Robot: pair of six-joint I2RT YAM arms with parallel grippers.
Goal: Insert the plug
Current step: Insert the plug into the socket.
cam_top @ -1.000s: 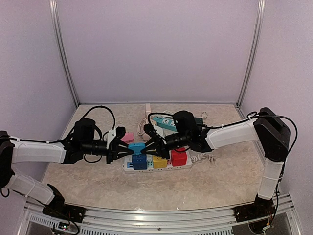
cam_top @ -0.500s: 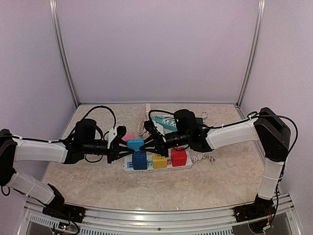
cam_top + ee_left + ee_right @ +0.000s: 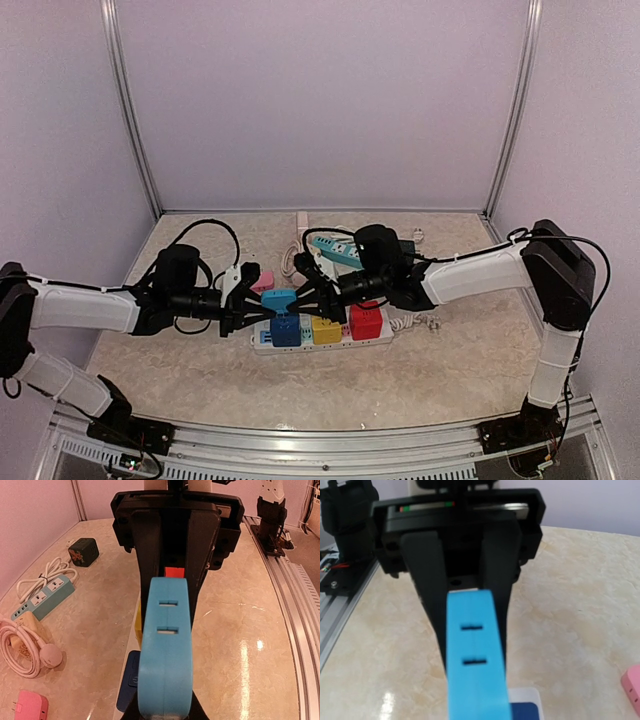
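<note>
A light blue plug [image 3: 278,297] hangs just above the left end of the white power strip [image 3: 305,345], held from both sides. My left gripper [image 3: 252,304] is shut on its left end and my right gripper [image 3: 308,292] on its right end. In the left wrist view the plug [image 3: 165,650] fills the space between my left gripper's [image 3: 165,705] fingers, with the right gripper's fingers [image 3: 149,555] clamped on its far end. The right wrist view shows the plug [image 3: 475,665] in my right gripper [image 3: 477,705]. The strip's end [image 3: 525,696] lies below.
Blue [image 3: 285,331], yellow [image 3: 326,330] and red [image 3: 366,321] plugs sit in the strip. A pink plug [image 3: 263,281], a teal power strip [image 3: 335,250], a white cord [image 3: 25,645] and a black cube [image 3: 83,551] lie behind. Walls enclose the table.
The light blue plug rose slightly, then settled back down a little over the strip. My left gripper has not moved sideways. Both grips are unchanged.
</note>
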